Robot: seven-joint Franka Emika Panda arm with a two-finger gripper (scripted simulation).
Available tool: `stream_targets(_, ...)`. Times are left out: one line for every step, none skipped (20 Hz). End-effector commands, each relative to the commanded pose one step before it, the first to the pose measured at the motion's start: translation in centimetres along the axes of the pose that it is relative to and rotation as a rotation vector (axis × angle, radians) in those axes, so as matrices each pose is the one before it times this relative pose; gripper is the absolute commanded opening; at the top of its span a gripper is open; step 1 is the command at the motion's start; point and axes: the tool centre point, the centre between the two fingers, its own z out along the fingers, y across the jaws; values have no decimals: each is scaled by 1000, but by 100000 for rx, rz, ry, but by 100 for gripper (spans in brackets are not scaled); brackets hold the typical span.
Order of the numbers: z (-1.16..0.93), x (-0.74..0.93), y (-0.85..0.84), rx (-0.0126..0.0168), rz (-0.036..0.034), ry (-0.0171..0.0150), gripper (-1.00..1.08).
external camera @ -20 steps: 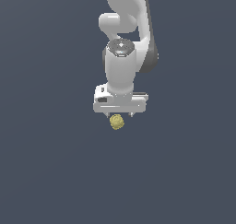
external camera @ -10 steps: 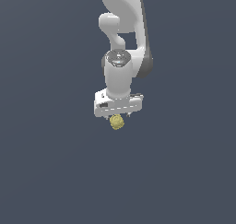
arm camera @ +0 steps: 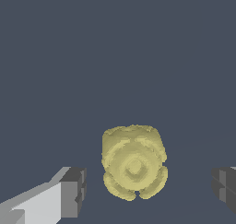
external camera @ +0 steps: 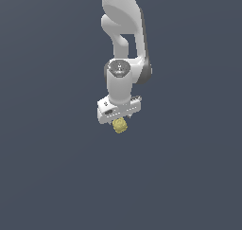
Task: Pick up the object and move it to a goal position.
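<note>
Pre-grasp step. Gripper (arm camera: 145, 191) hangs over the object (arm camera: 133, 168), jaws wide open, holding nothing; gaps show both sides of it. Object (external camera: 120, 126) sits on the tabletop right under the arm. Next: lower a bit, close, lift.

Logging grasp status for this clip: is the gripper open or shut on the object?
Open. In the wrist view the gripper has a finger on each side of the object, with a clear gap to each.
</note>
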Motion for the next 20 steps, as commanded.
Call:
stream_targets(644, -459, -136, 236, -3861, -224, 100)
stream_targets(202, -145, -48, 86, -1153, -84, 100)
stream_targets(177, -129, -43, 77, -1015, -73, 100)
stream_targets(153, -111, -40, 69, -882, -62, 100)
stream_targets(129, -94, -35, 59, -746, -51, 100)
stream_targets(106, -76, -31, 49, -614, -42, 100)
stream_targets(82, -59, -24, 39, -476, -32, 100)
stream_targets(58, -43, -16, 28, -336, -22, 100)
stream_targets(35, -25, -12, 17, -206, -14, 100)
stream_targets(12, -8, -4, 6, -69, -5, 100)
stream_targets(-48, 32, 21, -7, 452, -22, 100)
stream_targets(34, -2, 1, 0, 0, 0, 100)
stream_targets(102, -6, 3, 0, 0, 0, 100)
stream_targets(169, -10, 5, 0, 0, 0, 100)
stream_targets(235, -1, -18, 2, -49, 2, 100)
stream_targets(302, -19, 8, 0, 0, 0, 100)
stream_targets(366, -5, -25, 3, -69, 3, 100)
stream_targets(430, -15, -14, 3, -49, 3, 100)
stream_targets(492, -14, -23, 4, -69, 4, 100)
stream_targets(550, -36, 13, 0, 0, 0, 100)
